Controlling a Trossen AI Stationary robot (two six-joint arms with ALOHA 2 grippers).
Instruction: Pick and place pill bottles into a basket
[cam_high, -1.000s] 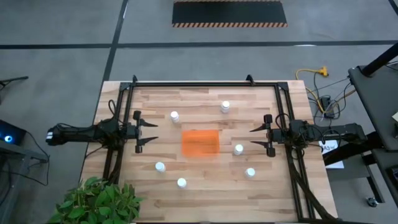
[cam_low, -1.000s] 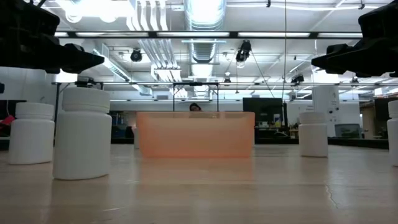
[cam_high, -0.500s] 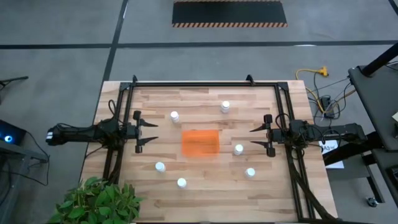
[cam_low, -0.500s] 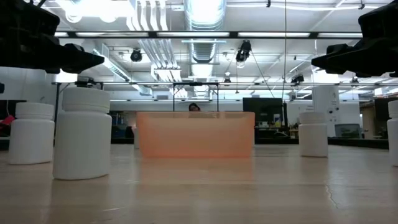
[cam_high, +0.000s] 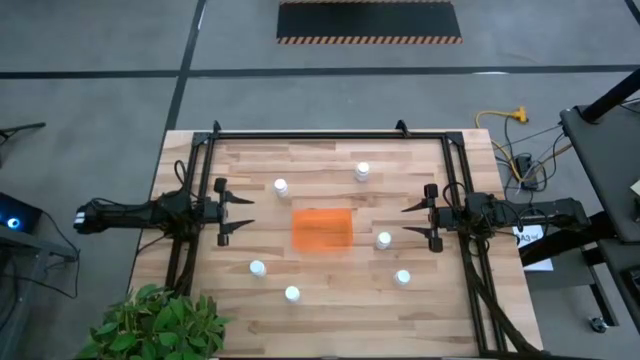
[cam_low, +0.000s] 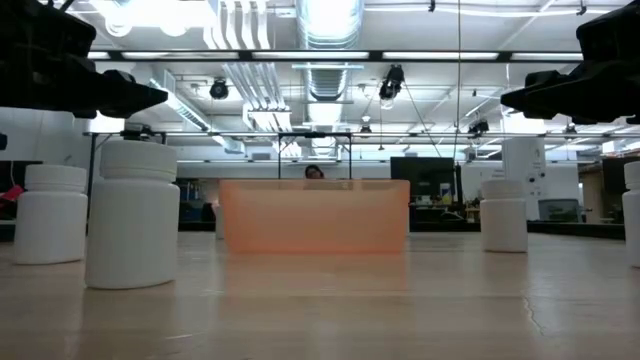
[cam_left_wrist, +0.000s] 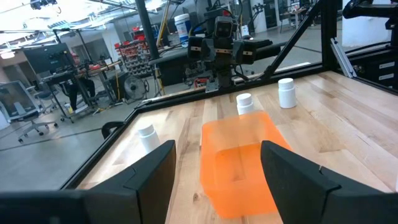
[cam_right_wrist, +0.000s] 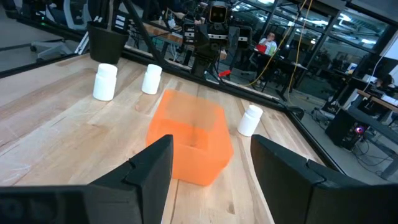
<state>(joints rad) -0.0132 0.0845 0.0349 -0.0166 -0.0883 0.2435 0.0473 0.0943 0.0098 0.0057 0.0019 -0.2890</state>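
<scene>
The orange basket (cam_high: 322, 229) stands at the table's middle; it also shows in the low view (cam_low: 314, 215), the left wrist view (cam_left_wrist: 239, 158) and the right wrist view (cam_right_wrist: 189, 140). Six white pill bottles stand upright on the table around it: two beyond it (cam_high: 281, 186) (cam_high: 362, 171), two right of it (cam_high: 384, 240) (cam_high: 402, 278), two at the near left (cam_high: 258, 268) (cam_high: 292, 294). My left gripper (cam_high: 250, 211) hovers open and empty left of the basket, pointing at it. My right gripper (cam_high: 404, 220) hovers open and empty right of the basket, near one bottle.
A black frame (cam_high: 330, 133) runs round the table's far, left and right sides. A green plant (cam_high: 155, 325) stands at the near left corner. Bare wood lies between the bottles and along the near edge (cam_high: 350, 330).
</scene>
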